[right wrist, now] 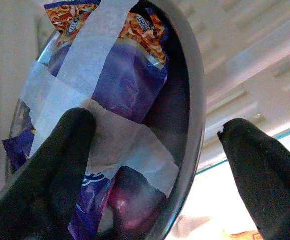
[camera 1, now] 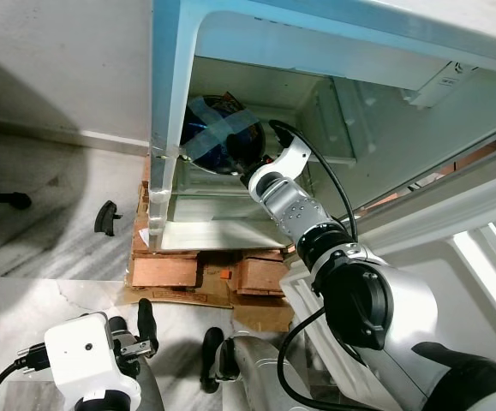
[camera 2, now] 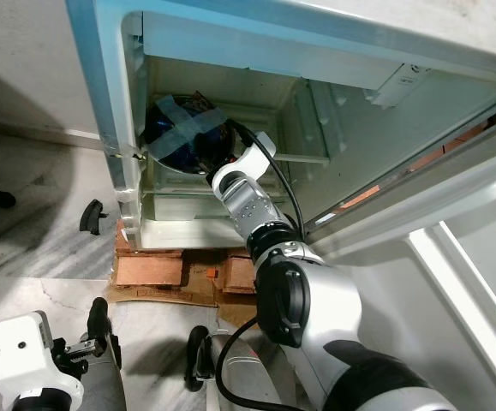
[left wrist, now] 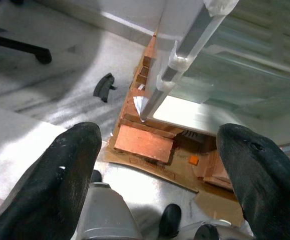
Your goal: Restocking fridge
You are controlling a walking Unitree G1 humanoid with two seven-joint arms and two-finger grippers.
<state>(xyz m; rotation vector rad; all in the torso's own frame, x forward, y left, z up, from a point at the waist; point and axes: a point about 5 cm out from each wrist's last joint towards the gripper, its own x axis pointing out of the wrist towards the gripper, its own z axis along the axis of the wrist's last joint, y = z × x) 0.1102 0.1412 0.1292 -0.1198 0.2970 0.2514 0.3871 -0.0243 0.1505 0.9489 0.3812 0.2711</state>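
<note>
Right gripper (right wrist: 150,145) inside fridge (camera 1: 175,103), spread wide around taped bowl (right wrist: 185,100) rim; packet (right wrist: 129,75) lettering unreadable. Left gripper (left wrist: 155,165) gaping, empty, below fridge.

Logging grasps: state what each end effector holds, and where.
Right end effector straddles the bowl's rim; contact cannot be told. Left end effector holds nothing.

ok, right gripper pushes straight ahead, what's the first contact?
Likely the dark bowl holding taped snack packets, on the fridge shelf. One finger already overlaps its mouth; actual contact unclear.
</note>
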